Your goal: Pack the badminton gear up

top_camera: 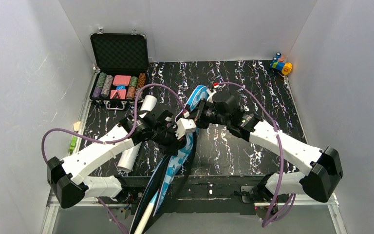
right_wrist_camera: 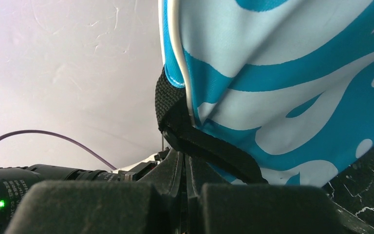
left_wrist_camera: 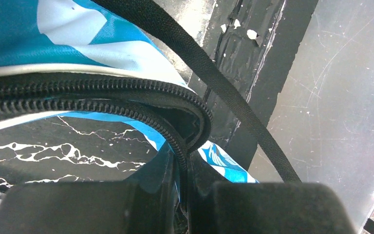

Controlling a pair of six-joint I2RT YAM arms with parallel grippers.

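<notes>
- Bag [top_camera: 181, 157]: the blue and white racket-shaped cover is held up slantwise above the black marbled counter [top_camera: 253, 87] by both grippers. It runs from near the counter's middle down to the near edge, between the two arm bases. Its narrow lower end hangs past that edge.
- Handle: a white racket handle [top_camera: 145, 217] sticks out of the bag's lower end.
- Left gripper [top_camera: 177, 141]: it sits at the bag's mid-length. In the left wrist view its fingers [left_wrist_camera: 78, 209] are pressed together on the bag's edge, with the black zipper [left_wrist_camera: 102, 92] curving down into the slit between them.
- Strap: the black strap [left_wrist_camera: 224, 73] runs loose across the same view, past the zipper's bend and toward the counter's edge.
- Right gripper [top_camera: 198, 116]: it is at the bag's far, wide end. The right wrist view shows its jaws closed, seemingly pinching the strap just where it is sewn to the bag's rim.
- Far end: that end of the bag looks raised, with its patterned cloth standing above the right gripper.
- Tube: a long white tube [top_camera: 129, 156] lies on the counter left of the bag, partly under the left arm.
- Case: an open black case [top_camera: 119, 53] with poker chips stands at the far left corner.
- Blocks: small coloured toy blocks [top_camera: 281, 65] sit at the far right corner, well apart from the bag.
</notes>
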